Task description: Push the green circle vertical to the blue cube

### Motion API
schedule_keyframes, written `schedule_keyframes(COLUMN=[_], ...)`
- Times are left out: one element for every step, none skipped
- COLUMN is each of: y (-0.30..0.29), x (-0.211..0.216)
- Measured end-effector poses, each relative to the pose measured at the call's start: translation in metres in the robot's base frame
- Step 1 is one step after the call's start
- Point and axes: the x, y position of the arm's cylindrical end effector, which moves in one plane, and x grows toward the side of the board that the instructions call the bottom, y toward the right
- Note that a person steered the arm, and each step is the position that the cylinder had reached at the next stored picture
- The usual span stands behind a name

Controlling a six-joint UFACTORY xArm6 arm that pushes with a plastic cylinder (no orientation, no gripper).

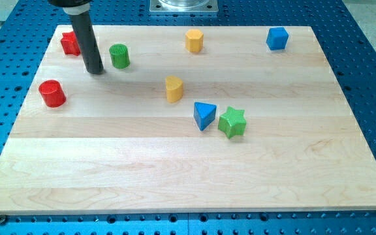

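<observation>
I have my tip (95, 70), the lower end of the straight dark rod, set down on the pale wooden board (175, 176) near its top-left corner, just to the view's left of the small green plastic cylinder that the task calls the green circle (119, 56). There are no fingers on this rig to open or close, only the rod, so nothing is gripped; the tip looks close beside the green circle, and I cannot tell whether it touches it. The blue plastic cube (277, 38) sits far across the board near the top-right corner, well apart from the green circle. My judgement is that the approach is done and the push itself is only beginning: the tip is on the correct side to drive the green circle toward the view's right. The next move calls for a long steady slide rightward, kept centred behind the round block so it does not roll off the tip, and steered so it ends in line with the blue cube along the top-to-bottom direction. The yellow hexagonal block (194, 40) near the top edge and the yellow rounded block (173, 89) toward the middle flank that path, so I would thread between them.
</observation>
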Motion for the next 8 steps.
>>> schedule_keyframes(y=[0.05, 0.07, 0.072, 0.105, 0.161, 0.237, 0.316, 0.328], x=[-0.017, -0.04, -0.051, -0.056, -0.039, -0.001, 0.028, 0.028])
